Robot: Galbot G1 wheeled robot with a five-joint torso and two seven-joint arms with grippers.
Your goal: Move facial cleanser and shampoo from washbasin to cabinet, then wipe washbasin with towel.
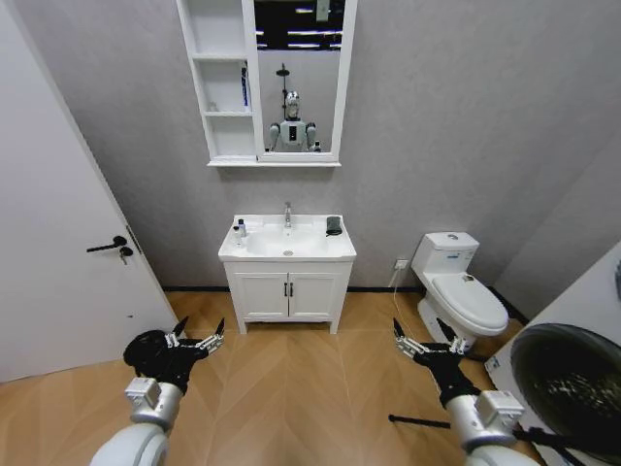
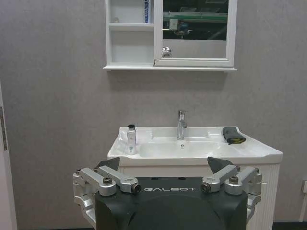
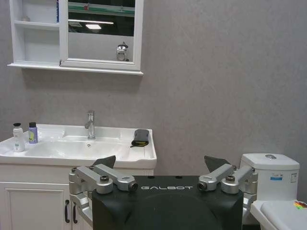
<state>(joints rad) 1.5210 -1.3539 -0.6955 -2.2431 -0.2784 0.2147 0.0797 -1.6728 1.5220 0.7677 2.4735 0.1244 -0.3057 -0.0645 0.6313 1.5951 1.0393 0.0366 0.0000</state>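
Note:
The white washbasin (image 1: 320,250) stands against the far wall on a two-door vanity. At its left end stand two small bottles, one white with a dark cap (image 3: 18,138) and one purple (image 3: 32,133); I cannot tell which is the facial cleanser and which the shampoo. The dark folded towel (image 1: 334,225) lies at the basin's right rear corner. The cabinet (image 1: 221,83) hangs above, joined to a mirror. My left gripper (image 1: 200,328) and right gripper (image 1: 419,330) are both open and empty, held at about the basin's height or a little higher, well short of the basin.
A white door (image 1: 58,243) with a dark handle is on the left. A toilet (image 1: 461,291) stands right of the vanity (image 1: 288,294), and a washing machine (image 1: 572,379) sits at the near right. Bare wooden floor (image 1: 291,388) lies between me and the vanity. A blue item (image 1: 245,85) stands on a cabinet shelf.

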